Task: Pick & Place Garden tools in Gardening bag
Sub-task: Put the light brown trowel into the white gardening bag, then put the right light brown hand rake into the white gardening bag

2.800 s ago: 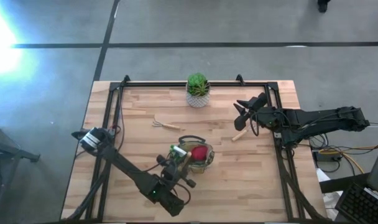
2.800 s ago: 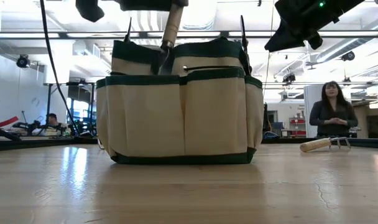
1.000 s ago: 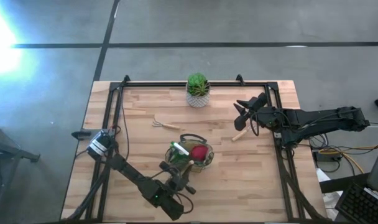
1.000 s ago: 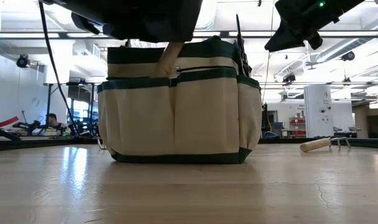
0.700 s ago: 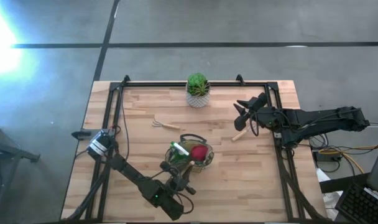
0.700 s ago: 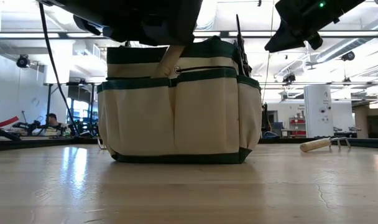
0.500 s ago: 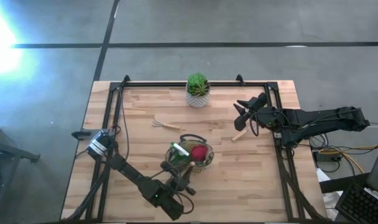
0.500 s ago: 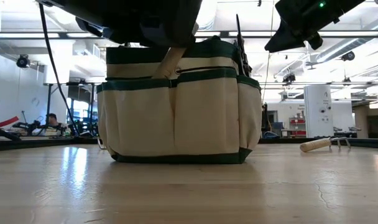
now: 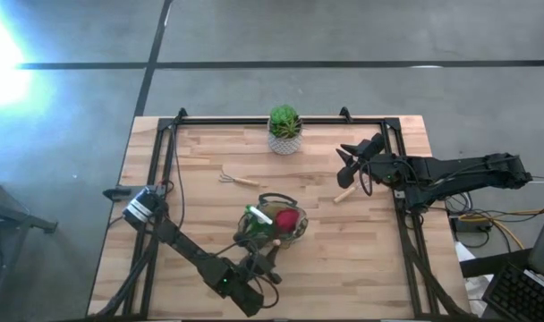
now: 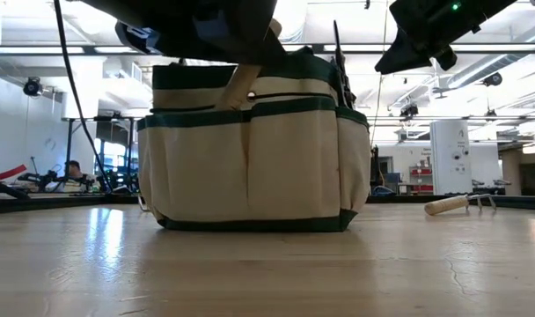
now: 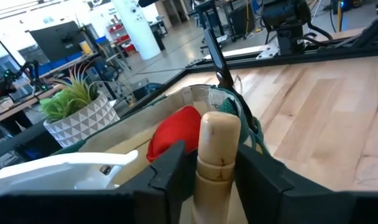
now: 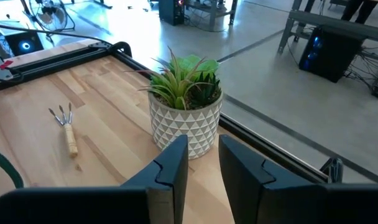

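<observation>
Standing near-upright in gardening bag, wooden tool handle points up between slack left gripper jaws; right gripper jaws parted, empty.

Potted plant near rake on wooden table.

A robotics lab: beyond the wooden table, workbenches with monitors (someone seated there), cabling, fluorescent ceiling strips.
</observation>
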Available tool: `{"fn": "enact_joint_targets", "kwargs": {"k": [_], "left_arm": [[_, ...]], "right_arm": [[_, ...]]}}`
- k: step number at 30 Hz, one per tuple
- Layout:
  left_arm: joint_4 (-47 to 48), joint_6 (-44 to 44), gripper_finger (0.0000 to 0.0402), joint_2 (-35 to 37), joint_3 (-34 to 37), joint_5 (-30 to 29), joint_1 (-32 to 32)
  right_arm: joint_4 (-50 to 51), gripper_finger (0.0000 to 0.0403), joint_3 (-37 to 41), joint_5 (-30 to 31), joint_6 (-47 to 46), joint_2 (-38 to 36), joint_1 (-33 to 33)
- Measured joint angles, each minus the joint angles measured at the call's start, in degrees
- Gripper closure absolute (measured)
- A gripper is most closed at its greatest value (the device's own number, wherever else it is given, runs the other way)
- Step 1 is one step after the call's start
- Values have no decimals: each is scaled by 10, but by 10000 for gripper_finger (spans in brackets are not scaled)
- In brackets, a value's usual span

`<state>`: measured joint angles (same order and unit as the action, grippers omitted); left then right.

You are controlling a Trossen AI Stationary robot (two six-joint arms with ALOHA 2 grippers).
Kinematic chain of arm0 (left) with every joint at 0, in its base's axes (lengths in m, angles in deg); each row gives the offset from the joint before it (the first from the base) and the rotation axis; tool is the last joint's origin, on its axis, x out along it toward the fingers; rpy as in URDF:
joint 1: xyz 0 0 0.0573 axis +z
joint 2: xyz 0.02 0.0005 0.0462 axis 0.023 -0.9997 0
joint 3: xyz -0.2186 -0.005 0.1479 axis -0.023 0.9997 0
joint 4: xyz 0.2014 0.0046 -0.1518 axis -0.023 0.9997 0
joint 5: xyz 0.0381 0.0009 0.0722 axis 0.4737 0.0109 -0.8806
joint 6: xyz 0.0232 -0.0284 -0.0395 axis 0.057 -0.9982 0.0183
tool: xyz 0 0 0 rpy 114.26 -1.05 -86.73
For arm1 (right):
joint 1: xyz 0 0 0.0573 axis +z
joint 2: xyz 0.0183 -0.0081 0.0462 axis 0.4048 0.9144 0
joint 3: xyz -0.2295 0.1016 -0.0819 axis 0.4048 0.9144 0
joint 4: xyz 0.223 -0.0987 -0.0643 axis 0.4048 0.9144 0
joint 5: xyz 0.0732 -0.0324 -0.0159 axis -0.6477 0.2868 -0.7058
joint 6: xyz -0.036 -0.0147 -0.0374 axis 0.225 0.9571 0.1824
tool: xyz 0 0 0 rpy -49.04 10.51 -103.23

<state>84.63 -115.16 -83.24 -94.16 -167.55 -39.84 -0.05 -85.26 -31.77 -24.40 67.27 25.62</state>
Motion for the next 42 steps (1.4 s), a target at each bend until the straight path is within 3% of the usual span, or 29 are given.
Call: {"fn": "enact_joint_targets", "kwargs": {"k": [4,8,18,26,28,34,42], "left_arm": [[1,0,246,4,0,2,-1],[14,14,230,15,-3,43,-2],[78,-1,225,76,-1,98,-14],[187,-85,225,134,-1,224,-27],[239,-125,225,152,-1,217,-36],[352,-259,225,210,38,126,-82],[345,-409,225,354,215,117,-114]], "right_arm": [[0,314,0,0,0,0,0],[0,307,0,0,0,0,0],[0,304,0,-3,0,0,0],[2,317,0,-15,0,0,0],[2,319,0,-36,0,0,0],[6,319,0,-72,0,-1,0],[12,305,0,-101,0,0,0]]}}
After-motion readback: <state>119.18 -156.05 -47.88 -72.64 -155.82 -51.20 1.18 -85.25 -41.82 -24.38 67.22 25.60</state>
